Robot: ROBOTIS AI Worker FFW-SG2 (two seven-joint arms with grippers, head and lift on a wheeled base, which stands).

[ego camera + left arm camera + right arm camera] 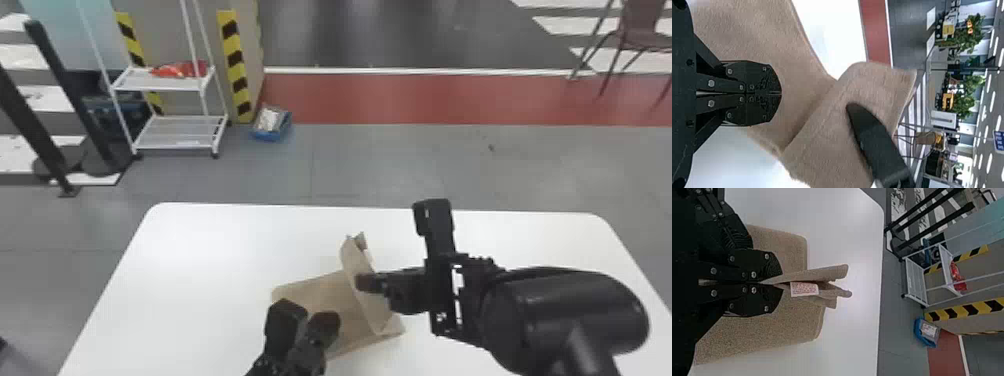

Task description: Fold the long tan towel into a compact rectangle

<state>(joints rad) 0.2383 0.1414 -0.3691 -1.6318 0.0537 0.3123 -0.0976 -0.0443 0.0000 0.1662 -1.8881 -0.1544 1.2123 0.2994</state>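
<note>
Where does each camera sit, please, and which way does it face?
Head view: on the head, facing forward and down at the tan towel on the white table; left claw and right claw show.
Left wrist view: on the left wrist, facing over the towel toward the red floor strip; its own shut claw and part of the right claw show.
Right wrist view: on the right wrist, facing past the towel toward the white rack; its own claw, shut on the towel, shows.
Shared: head and right wrist views share the rack.

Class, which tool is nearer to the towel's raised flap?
Right: the right tool pinches the raised flap; the left tool is over the flat part, left of the flap.
</note>
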